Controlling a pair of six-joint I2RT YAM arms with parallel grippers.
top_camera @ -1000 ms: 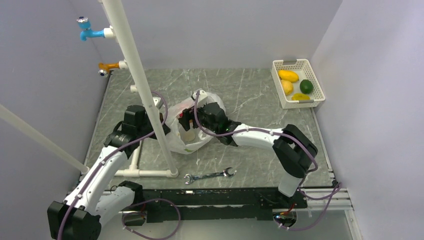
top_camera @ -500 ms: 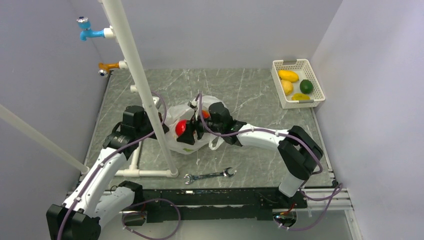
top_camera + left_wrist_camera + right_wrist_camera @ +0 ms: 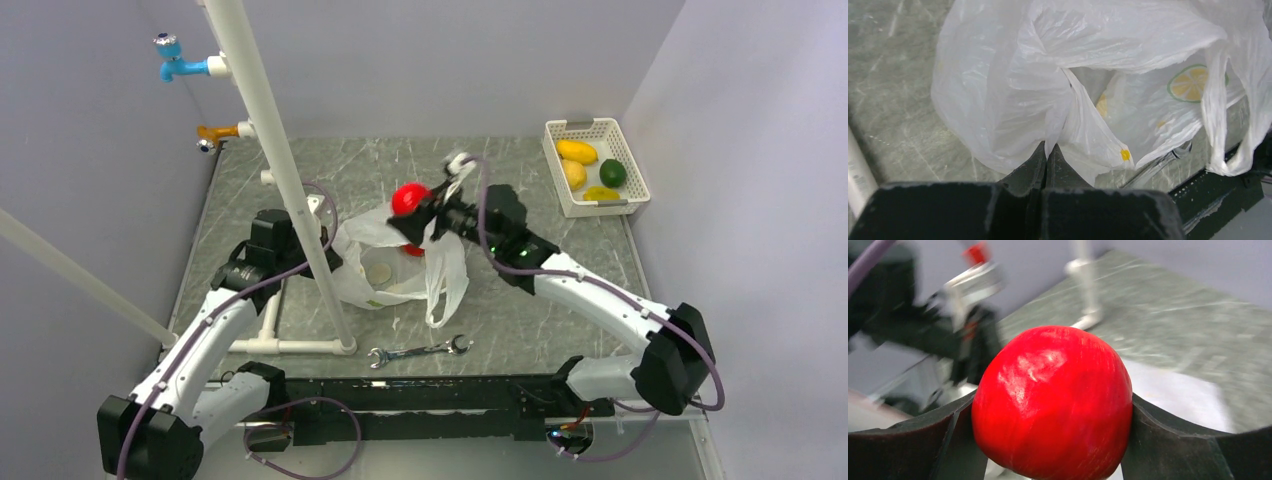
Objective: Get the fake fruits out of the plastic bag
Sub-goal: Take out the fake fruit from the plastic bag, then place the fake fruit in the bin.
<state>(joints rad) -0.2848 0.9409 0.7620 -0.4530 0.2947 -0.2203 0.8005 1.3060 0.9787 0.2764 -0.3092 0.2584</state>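
Observation:
A red fake apple (image 3: 408, 197) hangs in the air above the plastic bag (image 3: 385, 285), with my right gripper (image 3: 414, 205) shut on it. In the right wrist view the apple (image 3: 1048, 390) fills the gap between the two dark fingers (image 3: 960, 440) of the right gripper (image 3: 1052, 412). The crinkly white bag with lemon-slice prints (image 3: 1128, 95) lies on the table, its mouth towards the right. My left gripper (image 3: 1047, 149) is shut on a fold of its left edge. A beige round thing (image 3: 380, 272) and a patch of red (image 3: 412, 250) show inside the bag.
A white lattice basket (image 3: 561, 181) at the back right holds yellow fruits and a green one. A wrench (image 3: 420, 350) lies near the front edge. A white pipe frame (image 3: 283, 170) stands slanted by the left arm. Blue and orange taps are on the pipe frame.
My right gripper has come out of the bag with the red apple and risen up and back to the right. The bag's handle now hangs loose. The left gripper has kept its hold.

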